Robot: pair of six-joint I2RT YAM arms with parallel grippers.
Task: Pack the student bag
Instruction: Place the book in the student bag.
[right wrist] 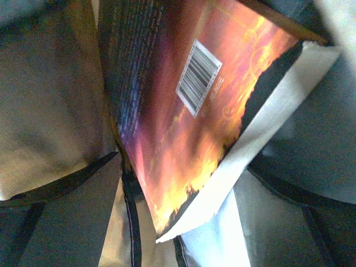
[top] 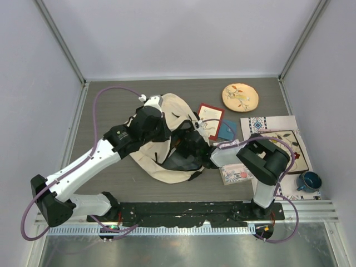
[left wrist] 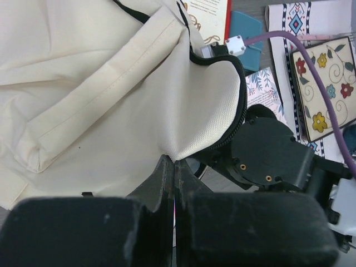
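The student bag (top: 158, 167) is lying in the middle of the table (top: 111, 100), right in front of both arms, with its mouth facing the right arm's side. The left gripper (left wrist: 173, 167) is pinching the rim of that mouth. Its jaws are squeezing tight on the cream cloth just below the black zipper (left wrist: 243, 105), and it is holding the rim up so the mouth is gaping. The right gripper (top: 193, 146) is reaching inside the mouth, so the bag is sitting all around its jaws. A book (right wrist: 183, 111) with a fiery orange cover and a barcode is sitting between those jaws, inside the bag. Its long side is running away from the jaws, deeper in, and its white page edge is facing the right-hand jaw. The right jaws are opening and letting the book go. The right arm is the nearer one to the book, so the coming move is probably its own: pulling straight back out through the mouth. Room is tight there, with cloth sitting close on both sides of the jaws. Outside the bag, near the right jaws, a red book (top: 210, 119), a small blue thing (top: 227, 130) and a flowery book (top: 236, 174) are lying on the table, all nearer to the right arm than to the left.
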